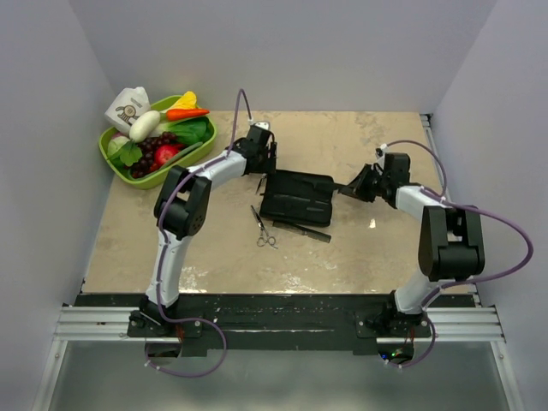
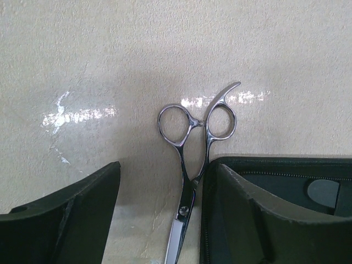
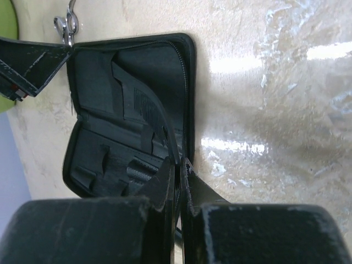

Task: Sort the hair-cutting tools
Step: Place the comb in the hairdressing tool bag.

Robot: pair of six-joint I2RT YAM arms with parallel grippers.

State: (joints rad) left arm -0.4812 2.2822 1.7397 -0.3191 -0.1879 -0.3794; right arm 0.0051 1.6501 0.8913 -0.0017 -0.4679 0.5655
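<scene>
A black zip case (image 1: pixel 295 199) lies open mid-table. One pair of silver scissors (image 1: pixel 264 228) and a thin black comb (image 1: pixel 305 229) lie on the table just in front of it. A second pair of scissors (image 2: pixel 193 132) lies against the case's far left edge (image 2: pixel 212 220), also seen in the right wrist view (image 3: pixel 67 25). My left gripper (image 1: pixel 261 161) is open and straddles this pair (image 2: pixel 169 168), its right finger (image 2: pixel 253 209) over the case. My right gripper (image 1: pixel 355 188) is shut on another black comb, over the case's right edge (image 3: pixel 179 165).
A green basket (image 1: pixel 109 152) of toy fruit and vegetables stands at the back left, with a small carton (image 1: pixel 128 107) in it. Grey walls close in the table on three sides. The arm bases sit on a black rail at the near edge.
</scene>
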